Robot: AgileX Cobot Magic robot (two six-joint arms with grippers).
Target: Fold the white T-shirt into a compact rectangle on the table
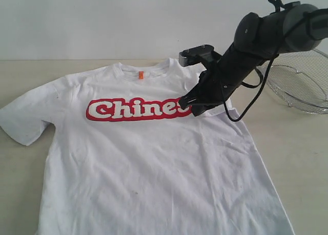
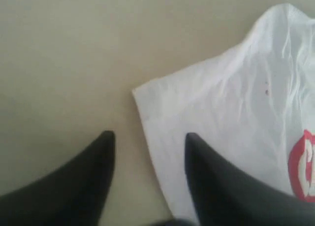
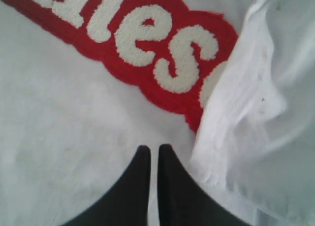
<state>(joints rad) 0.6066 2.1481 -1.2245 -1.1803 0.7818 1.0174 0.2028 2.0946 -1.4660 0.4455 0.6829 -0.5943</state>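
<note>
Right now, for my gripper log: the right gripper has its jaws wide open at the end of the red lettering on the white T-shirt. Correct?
No: the right gripper is shut, as the right wrist view shows. It is at the end of the red lettering on the white T-shirt.

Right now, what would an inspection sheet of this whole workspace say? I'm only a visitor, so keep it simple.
Surface: pale beige table, matte.
Job's things: white T-shirt spread front up, one side folded in over the last letter of the red word.
Clutter: wire-mesh basket, far right.
Pincers: left pincer open over the sleeve edge; right pincer shut, above the word's end.
Cables: black cable looping off the right arm.
Surroundings: plain white wall.
</note>
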